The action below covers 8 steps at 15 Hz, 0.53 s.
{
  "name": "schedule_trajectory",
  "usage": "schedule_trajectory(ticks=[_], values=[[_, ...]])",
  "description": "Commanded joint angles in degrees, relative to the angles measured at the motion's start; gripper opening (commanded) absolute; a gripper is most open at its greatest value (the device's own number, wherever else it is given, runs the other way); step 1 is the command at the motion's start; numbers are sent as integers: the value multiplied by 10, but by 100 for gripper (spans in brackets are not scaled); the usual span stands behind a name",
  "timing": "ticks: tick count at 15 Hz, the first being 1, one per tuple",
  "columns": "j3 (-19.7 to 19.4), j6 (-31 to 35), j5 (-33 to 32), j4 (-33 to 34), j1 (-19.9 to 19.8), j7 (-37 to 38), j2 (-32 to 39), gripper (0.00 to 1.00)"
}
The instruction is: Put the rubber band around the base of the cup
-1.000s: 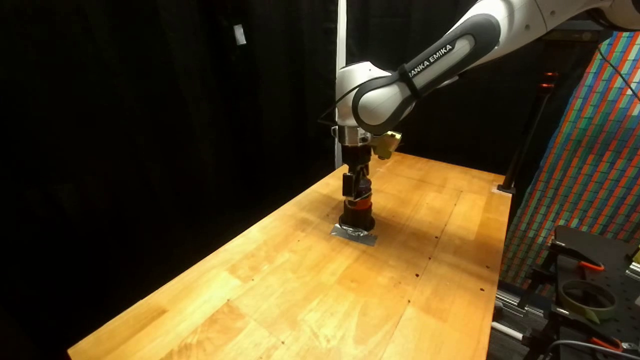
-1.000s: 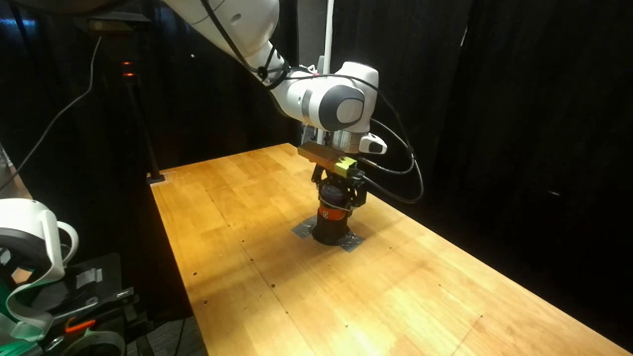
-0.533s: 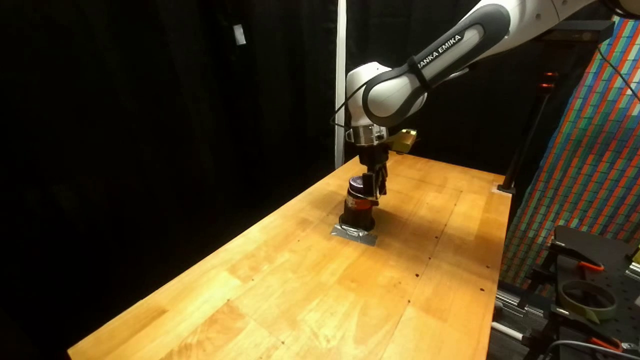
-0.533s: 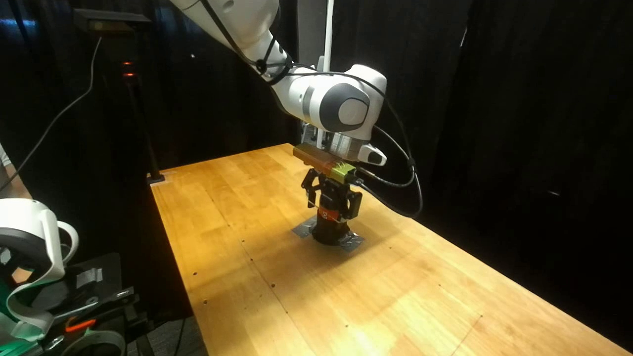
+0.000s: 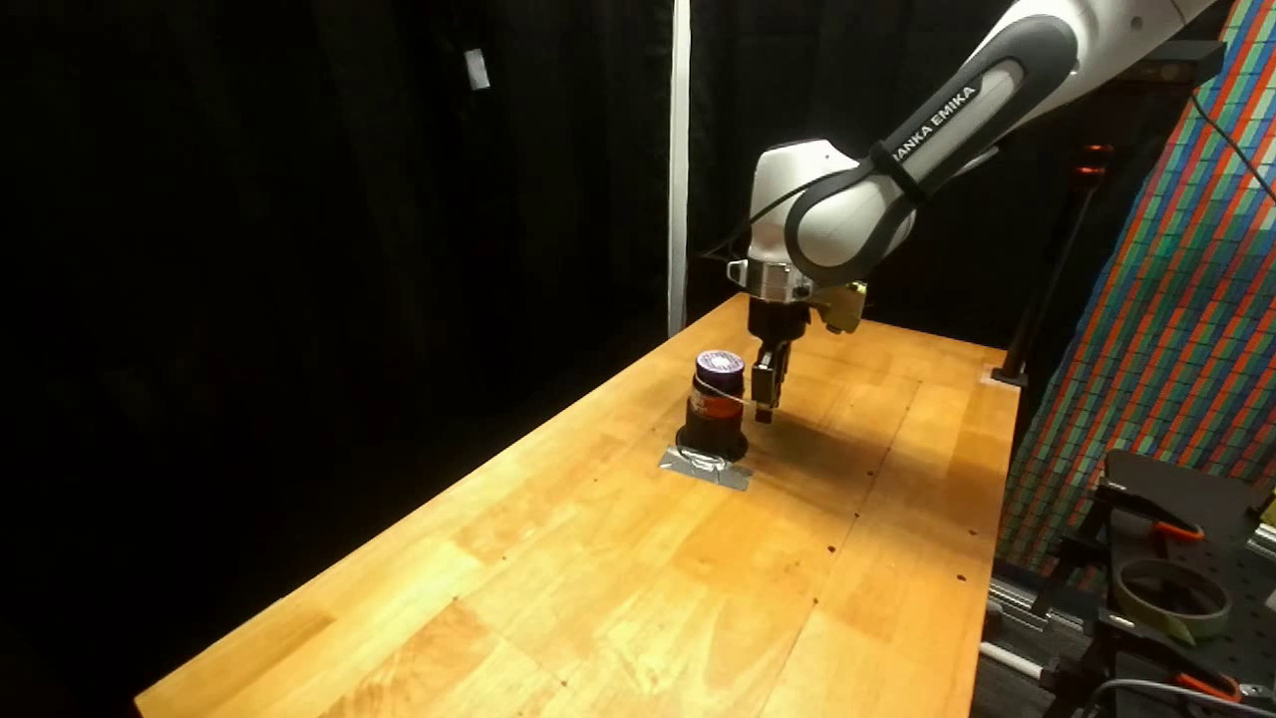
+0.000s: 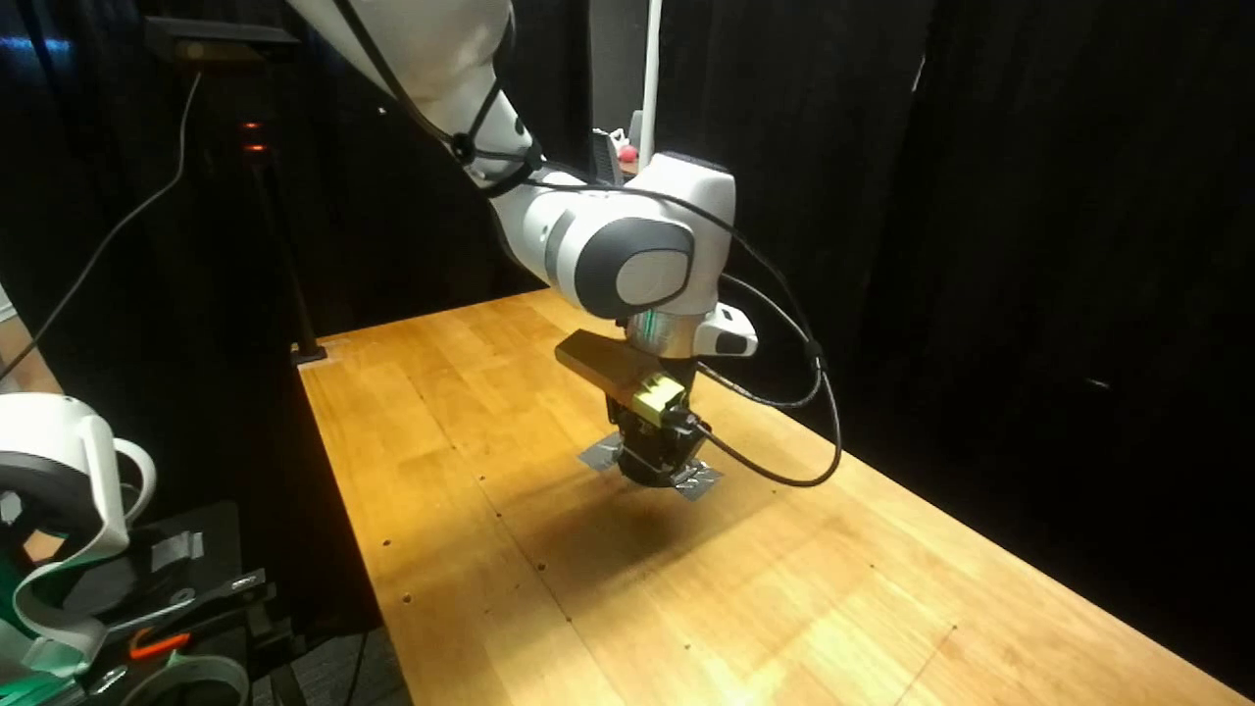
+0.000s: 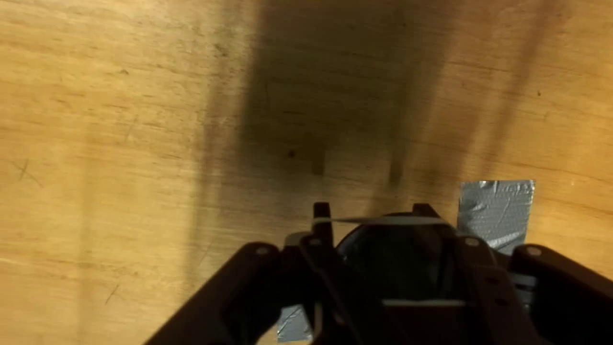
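The cup [image 5: 716,407], dark with an orange-red stripe, stands upright, taped to the table. My gripper [image 5: 766,411] hangs pointing down close beside it, fingertips at about stripe height. The pale rubber band [image 7: 404,220] stretches across both fingertips in the wrist view. In an exterior view it slants across the cup's upper part and runs to my fingers, so it loops around cup and fingers together. The jaws stand part-way apart, nothing pinched between them. My gripper and its camera hide most of the cup [image 6: 645,477] in an exterior view.
Silver tape [image 7: 495,211] sticks out on either side of the cup's foot on the wooden table [image 5: 598,578]. A black cable [image 6: 824,431] loops down from the arm. Off the table's edge, a tape roll [image 5: 1171,598] lies on a dark cart.
My gripper has gone from around the cup's top to beside it and lower, pulling the band sideways. The jaws have come closer together. The cup has stayed put.
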Motion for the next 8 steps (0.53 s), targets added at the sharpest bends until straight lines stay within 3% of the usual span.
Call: schedule_trajectory(ticks=[1, 2, 5, 6, 8], values=[[7, 145, 18, -141, -21, -15, -75, 20], [10, 191, 23, -173, -27, -18, -88, 12], [55, 332, 63, -266, -70, -47, -126, 6], [87, 377, 83, -294, -97, -63, -134, 3], [190, 472, 143, -330, -177, -112, -132, 8]])
